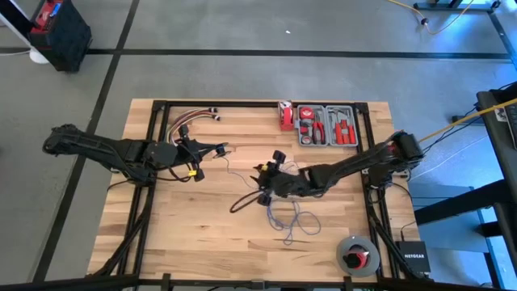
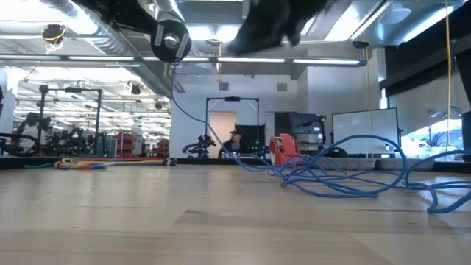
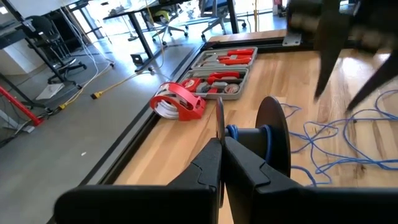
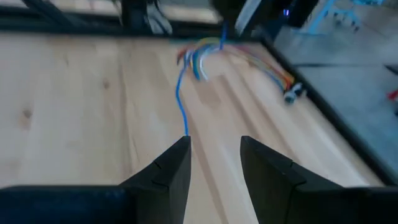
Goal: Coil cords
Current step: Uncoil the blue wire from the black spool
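Note:
The thin blue cord lies in a loose heap [image 1: 292, 220] on the wooden table near its middle, also seen in the low view [image 2: 331, 173]. One strand [image 2: 176, 96] climbs to a small black spool [image 3: 273, 134] held in the air by my shut left gripper [image 1: 212, 150] over the table's left half. My right gripper [image 4: 214, 152] hovers open over the table's middle. The strand [image 4: 180, 99] runs from the spool down to one of its fingertips [image 4: 180, 152] and vanishes behind it. My left gripper pinches the rim of the spool's nearer thin flange [image 3: 219, 121] between its two fingers, which come nearly level from the table's left. The spool is lifted clear of the table, its blue core [image 3: 233, 132] and second flange standing beyond the fingers. My right gripper: I cannot tell whether a finger touches the strand.
A red tape dispenser [image 1: 286, 115] and a grey tool tray [image 1: 327, 125] stand at the far edge. A bundle of coloured wires [image 1: 190, 121] lies at the far left. A grey round reel [image 1: 358, 255] sits at the near right. A dark cable [image 1: 240, 202] hangs from my right gripper.

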You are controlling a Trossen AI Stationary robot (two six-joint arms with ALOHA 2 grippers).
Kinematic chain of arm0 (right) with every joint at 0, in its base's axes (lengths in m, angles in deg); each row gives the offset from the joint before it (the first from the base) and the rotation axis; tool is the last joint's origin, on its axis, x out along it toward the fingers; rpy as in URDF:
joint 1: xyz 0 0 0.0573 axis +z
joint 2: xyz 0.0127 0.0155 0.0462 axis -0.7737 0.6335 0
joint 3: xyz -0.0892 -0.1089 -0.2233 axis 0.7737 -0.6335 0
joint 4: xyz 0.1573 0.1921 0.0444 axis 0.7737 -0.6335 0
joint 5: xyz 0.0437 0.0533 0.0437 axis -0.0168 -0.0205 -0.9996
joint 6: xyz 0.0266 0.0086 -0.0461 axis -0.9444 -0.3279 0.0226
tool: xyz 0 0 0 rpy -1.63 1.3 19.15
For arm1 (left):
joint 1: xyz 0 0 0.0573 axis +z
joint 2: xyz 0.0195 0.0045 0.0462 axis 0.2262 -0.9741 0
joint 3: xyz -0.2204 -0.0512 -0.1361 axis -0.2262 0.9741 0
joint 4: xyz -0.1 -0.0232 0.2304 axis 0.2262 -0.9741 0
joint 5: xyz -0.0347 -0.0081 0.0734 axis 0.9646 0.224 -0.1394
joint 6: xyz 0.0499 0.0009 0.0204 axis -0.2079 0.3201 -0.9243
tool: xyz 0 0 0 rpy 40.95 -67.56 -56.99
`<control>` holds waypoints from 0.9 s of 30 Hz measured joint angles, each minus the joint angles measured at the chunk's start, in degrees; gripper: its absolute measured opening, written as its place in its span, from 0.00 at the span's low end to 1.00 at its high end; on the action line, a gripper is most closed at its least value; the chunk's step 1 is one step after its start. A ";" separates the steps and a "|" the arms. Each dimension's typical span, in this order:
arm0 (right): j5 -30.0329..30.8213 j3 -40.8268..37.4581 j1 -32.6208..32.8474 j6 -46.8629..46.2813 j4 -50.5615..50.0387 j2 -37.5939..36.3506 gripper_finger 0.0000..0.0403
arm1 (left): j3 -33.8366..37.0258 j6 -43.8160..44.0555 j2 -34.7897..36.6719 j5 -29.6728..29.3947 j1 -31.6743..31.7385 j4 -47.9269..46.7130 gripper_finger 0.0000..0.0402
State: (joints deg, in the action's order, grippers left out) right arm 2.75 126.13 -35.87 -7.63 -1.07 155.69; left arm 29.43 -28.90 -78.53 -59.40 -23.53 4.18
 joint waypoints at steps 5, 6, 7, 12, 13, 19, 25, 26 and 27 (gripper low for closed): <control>0.98 0.04 1.43 -0.80 -3.21 -5.99 0.35 | 0.00 -0.14 0.00 0.00 0.00 0.02 0.01; 0.84 0.05 1.38 -1.65 -3.25 -6.31 0.35 | 0.00 -0.15 0.00 0.00 0.00 0.05 0.01; 0.59 0.07 1.37 -2.06 -3.24 -6.38 0.35 | 0.00 -0.14 0.00 0.00 0.00 0.06 0.01; -5.61 0.08 -0.18 0.04 4.03 -0.98 0.35 | 0.00 -0.17 0.00 0.00 0.00 0.17 0.01; -6.93 0.07 -0.72 0.85 7.08 1.03 0.35 | 0.00 -0.17 0.00 0.00 0.00 0.17 0.01; -7.58 -0.02 -3.00 3.82 22.29 10.18 0.35 | 0.00 -0.19 0.00 0.00 -0.04 0.11 0.01; -3.69 0.00 -3.70 5.34 21.45 10.73 0.35 | -0.02 -0.41 0.00 0.01 -0.04 0.05 0.01; -5.18 0.00 -3.72 5.20 22.03 10.73 0.35 | -0.02 -0.63 0.00 0.00 -0.03 0.12 0.01; -7.37 0.00 -3.98 4.87 22.94 10.73 0.35 | -0.02 -0.81 0.00 0.00 -0.02 0.11 0.01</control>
State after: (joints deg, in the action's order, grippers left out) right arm -4.62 126.13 -39.86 -2.76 21.87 166.42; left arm 29.40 -29.72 -78.53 -59.40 -23.55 4.29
